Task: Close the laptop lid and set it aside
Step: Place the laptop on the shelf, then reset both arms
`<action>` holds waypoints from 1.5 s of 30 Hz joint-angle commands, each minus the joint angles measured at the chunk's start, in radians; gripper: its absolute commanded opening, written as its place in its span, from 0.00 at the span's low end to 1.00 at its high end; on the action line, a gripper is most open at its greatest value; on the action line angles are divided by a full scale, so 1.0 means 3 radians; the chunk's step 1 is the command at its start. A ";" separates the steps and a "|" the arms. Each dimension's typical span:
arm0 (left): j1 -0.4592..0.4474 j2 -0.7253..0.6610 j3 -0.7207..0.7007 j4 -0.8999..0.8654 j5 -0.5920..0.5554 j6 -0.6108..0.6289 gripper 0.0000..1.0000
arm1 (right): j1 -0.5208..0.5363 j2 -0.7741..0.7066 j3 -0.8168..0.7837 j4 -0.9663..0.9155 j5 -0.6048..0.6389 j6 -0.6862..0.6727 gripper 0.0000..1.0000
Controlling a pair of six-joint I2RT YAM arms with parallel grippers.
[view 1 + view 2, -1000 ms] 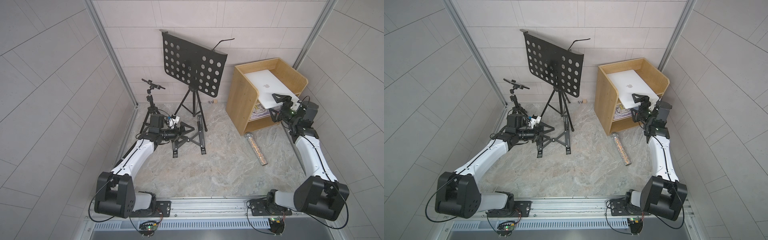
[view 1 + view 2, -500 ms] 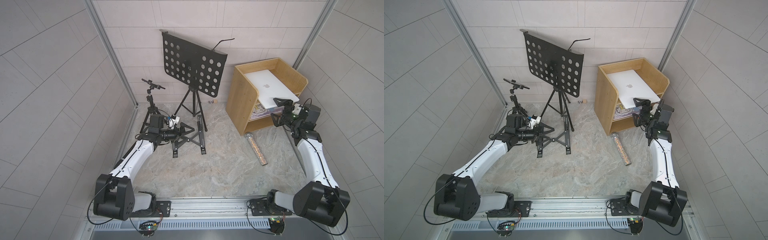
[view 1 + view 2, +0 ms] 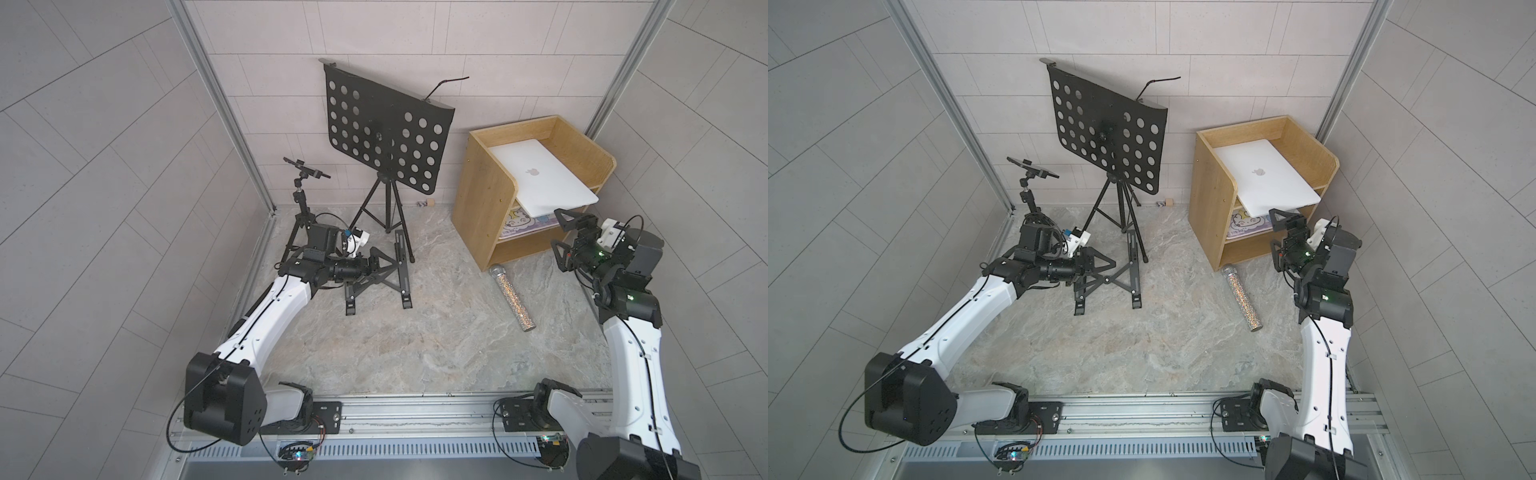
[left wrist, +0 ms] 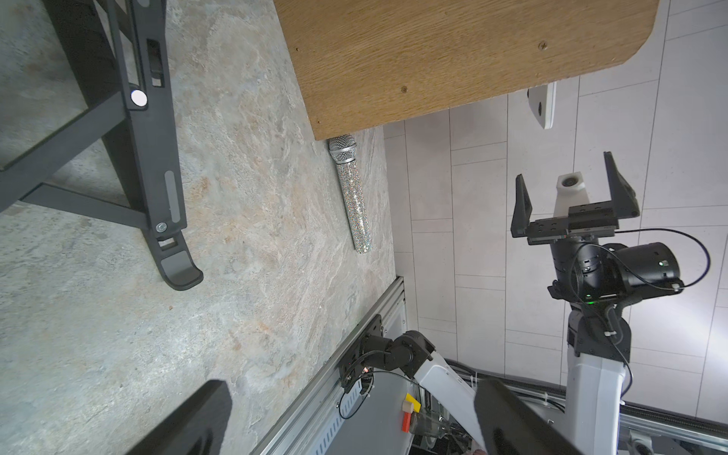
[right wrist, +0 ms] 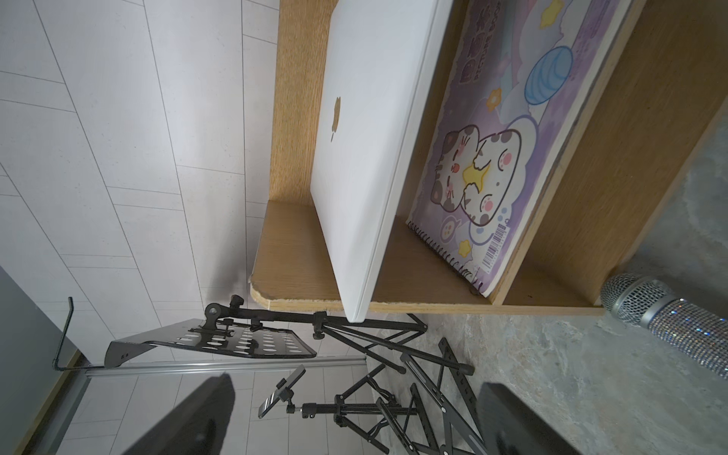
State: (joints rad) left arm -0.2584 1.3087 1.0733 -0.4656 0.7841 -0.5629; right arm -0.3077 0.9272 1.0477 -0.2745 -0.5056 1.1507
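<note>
The closed laptop (image 3: 540, 178) lies overhanging the wooden shelf unit's (image 3: 482, 199) top, so the right end effector (image 3: 557, 230), spread and empty just before it, should back off level, clear of that edge.

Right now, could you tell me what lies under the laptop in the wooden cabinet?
A spiral-bound book with a cartoon cat cover lies in the cabinet compartment below the closed laptop. From above, the laptop covers most of it; the compartment's back is hidden.
</note>
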 commanded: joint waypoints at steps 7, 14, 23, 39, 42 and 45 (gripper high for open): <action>-0.0225 -0.0075 0.0384 -0.0439 -0.0181 0.0298 1.00 | -0.0007 -0.0645 0.0020 -0.0941 0.0088 -0.0333 1.00; -0.0465 -0.0116 0.0636 -0.0705 -0.0477 0.0428 1.00 | -0.0003 -0.0979 0.0133 -0.1367 -0.0062 -0.0684 1.00; -0.0918 -0.0291 0.1003 -0.1190 -0.1415 0.0871 1.00 | 0.0200 -0.1133 0.0410 -0.1861 0.0101 -0.1412 1.00; -0.0981 -0.0560 0.0469 -0.1497 -0.2763 0.1708 1.00 | 0.0459 -0.1100 -0.0078 -0.1951 0.1348 -0.2344 1.00; -0.0977 -0.0604 0.0322 -0.1484 -0.2970 0.1839 1.00 | 0.0557 -0.1146 -0.0356 -0.1677 0.1708 -0.2522 1.00; -0.0979 -0.0634 0.0199 -0.1454 -0.3178 0.1931 1.00 | 0.0601 -0.1241 -0.0724 -0.1274 0.2006 -0.2719 1.00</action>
State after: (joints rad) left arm -0.5503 1.1477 1.1549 -0.8944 -0.0830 -0.0433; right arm -0.1398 0.5819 0.9035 -0.7769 -0.0395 0.4221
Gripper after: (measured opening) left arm 0.999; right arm 0.997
